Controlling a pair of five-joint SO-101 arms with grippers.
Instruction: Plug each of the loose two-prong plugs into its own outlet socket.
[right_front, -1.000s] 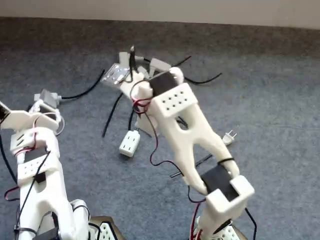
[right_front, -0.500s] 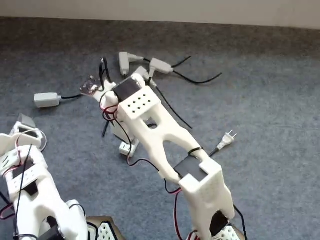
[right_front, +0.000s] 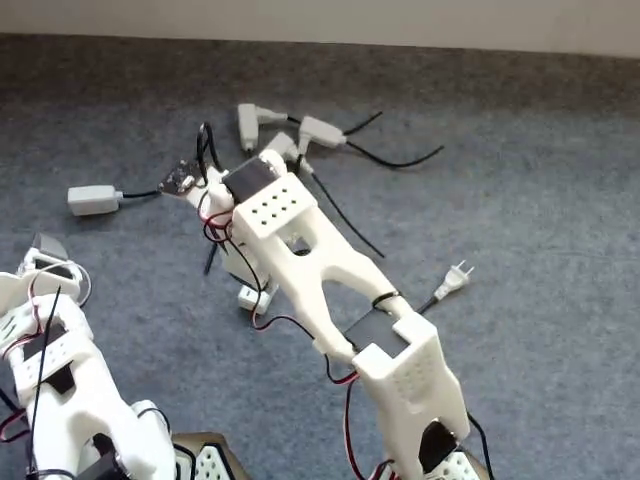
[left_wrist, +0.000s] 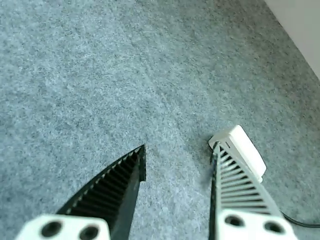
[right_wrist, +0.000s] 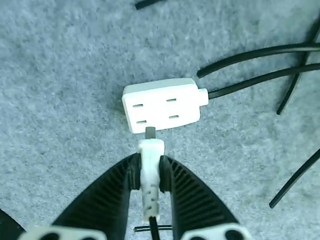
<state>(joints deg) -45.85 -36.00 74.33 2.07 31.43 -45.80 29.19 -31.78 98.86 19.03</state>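
Note:
In the right wrist view my right gripper (right_wrist: 149, 161) is shut on a white two-prong plug (right_wrist: 150, 150) with a black cord. The plug's prong tip meets the near edge of a white outlet block (right_wrist: 161, 105) lying on the carpet, just short of the slots on its face. From above, the right arm (right_front: 300, 240) stretches over that outlet block (right_front: 250, 296) and covers most of it. My left gripper (left_wrist: 178, 150) hangs open over bare carpet, one fingertip close to another white outlet block (left_wrist: 239, 149). A loose plug (right_front: 454, 275) lies off to the right.
Two more white outlet blocks (right_front: 248, 122) (right_front: 318, 132) lie at the back with black cords (right_front: 400, 160) trailing right. A corded outlet block (right_front: 94, 200) sits at the left. Black cords (right_wrist: 260, 52) run near the right gripper. The left arm (right_front: 50, 340) is at the lower left.
The right arm has swung left and down, then settled over the centre outlet block. The left arm has drawn back toward the lower left, uncovering the corded outlet block at the left.

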